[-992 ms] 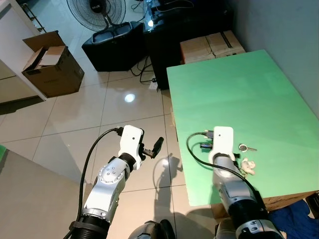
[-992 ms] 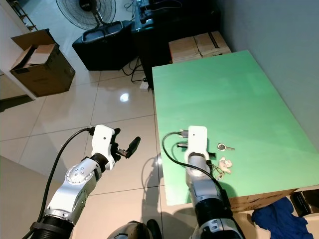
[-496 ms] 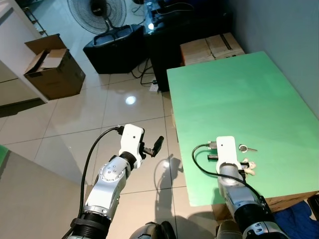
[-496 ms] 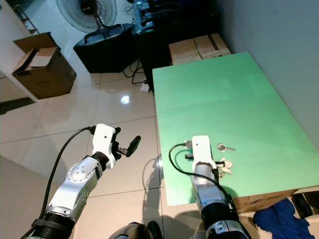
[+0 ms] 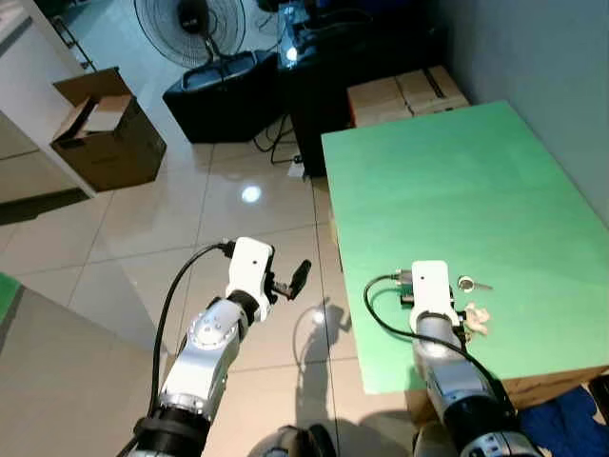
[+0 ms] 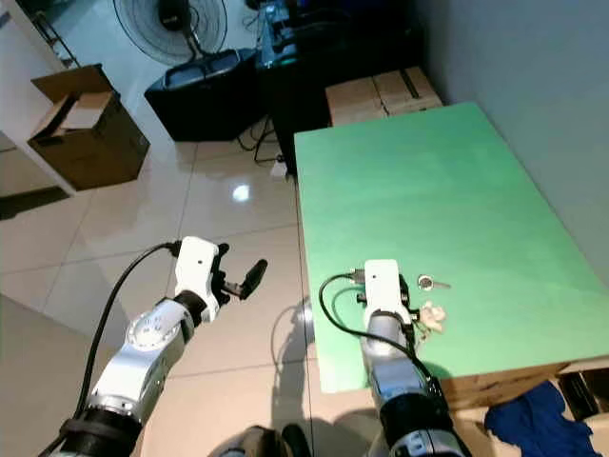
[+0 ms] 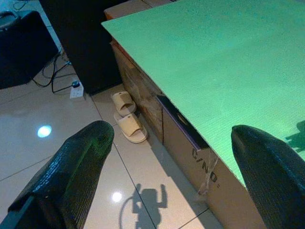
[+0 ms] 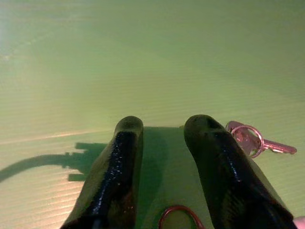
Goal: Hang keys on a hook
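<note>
Right arm drawn back toward near edge of green surface (image 5: 457,171) since a second ago; left arm unmoved over floor tiles. Right gripper (image 8: 164,143) low over surface, jaws slightly parted, holding nothing — key (image 8: 250,140) lies just beside it at 3 o'clock, red ring (image 8: 178,217) between fingers. Left gripper (image 7: 167,167) jaws wide, empty. Task barely begun: keys not grasped, hook not found — pickup, carry, hanging all remain.

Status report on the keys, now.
Right gripper low over green table, empty, fingers slightly apart. Key beside its fingertip, ungrasped. Left gripper open over floor. No hook seen.
</note>
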Motion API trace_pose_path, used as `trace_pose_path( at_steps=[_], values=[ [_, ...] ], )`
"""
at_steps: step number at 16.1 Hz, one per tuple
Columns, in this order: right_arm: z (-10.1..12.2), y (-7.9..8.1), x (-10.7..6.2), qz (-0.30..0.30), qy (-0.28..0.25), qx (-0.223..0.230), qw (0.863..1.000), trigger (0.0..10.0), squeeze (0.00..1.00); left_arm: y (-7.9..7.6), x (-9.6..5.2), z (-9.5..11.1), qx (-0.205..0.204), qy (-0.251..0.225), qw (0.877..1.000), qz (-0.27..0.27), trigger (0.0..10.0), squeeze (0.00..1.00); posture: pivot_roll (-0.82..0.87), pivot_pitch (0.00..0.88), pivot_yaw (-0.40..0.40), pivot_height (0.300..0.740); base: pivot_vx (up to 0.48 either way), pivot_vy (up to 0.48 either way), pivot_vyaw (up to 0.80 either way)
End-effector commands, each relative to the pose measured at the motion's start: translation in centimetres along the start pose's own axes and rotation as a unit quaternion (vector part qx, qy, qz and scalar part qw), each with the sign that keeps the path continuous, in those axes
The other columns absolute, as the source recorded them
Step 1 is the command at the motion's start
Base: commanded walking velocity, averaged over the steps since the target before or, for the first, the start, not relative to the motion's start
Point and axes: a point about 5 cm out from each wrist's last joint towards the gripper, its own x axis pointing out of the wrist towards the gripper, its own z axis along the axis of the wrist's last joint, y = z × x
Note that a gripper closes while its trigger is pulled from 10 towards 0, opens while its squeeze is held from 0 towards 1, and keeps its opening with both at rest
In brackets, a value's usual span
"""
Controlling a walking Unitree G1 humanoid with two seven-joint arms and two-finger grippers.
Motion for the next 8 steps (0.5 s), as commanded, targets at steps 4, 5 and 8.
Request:
trace_pose_path(
  at_steps=[4,5,8],
  values=[
    [-0.5,0.0,-1.5,0.010,0.029,0.022,0.999,10.0,0.00,0.7,-0.1,-0.1,0.002,0.004,1.000,0.010,10.0,0.00,-0.26,0.085,0.255,0.740,0.000,0.000,0.00],
    [-1.0,-0.3,-2.2,0.008,0.054,0.035,0.998,10.0,0.00,0.7,-0.1,-0.1,0.002,0.003,1.000,0.010,10.0,0.00,-0.26,0.087,0.257,0.740,0.000,0.000,0.00],
    [-0.6,-1.1,-3.7,0.002,0.067,0.040,0.997,10.0,0.00,0.7,0.0,-0.1,0.003,0.003,1.000,0.009,10.0,0.00,-0.28,0.091,0.260,0.740,0.000,0.000,0.00]
  ],
)
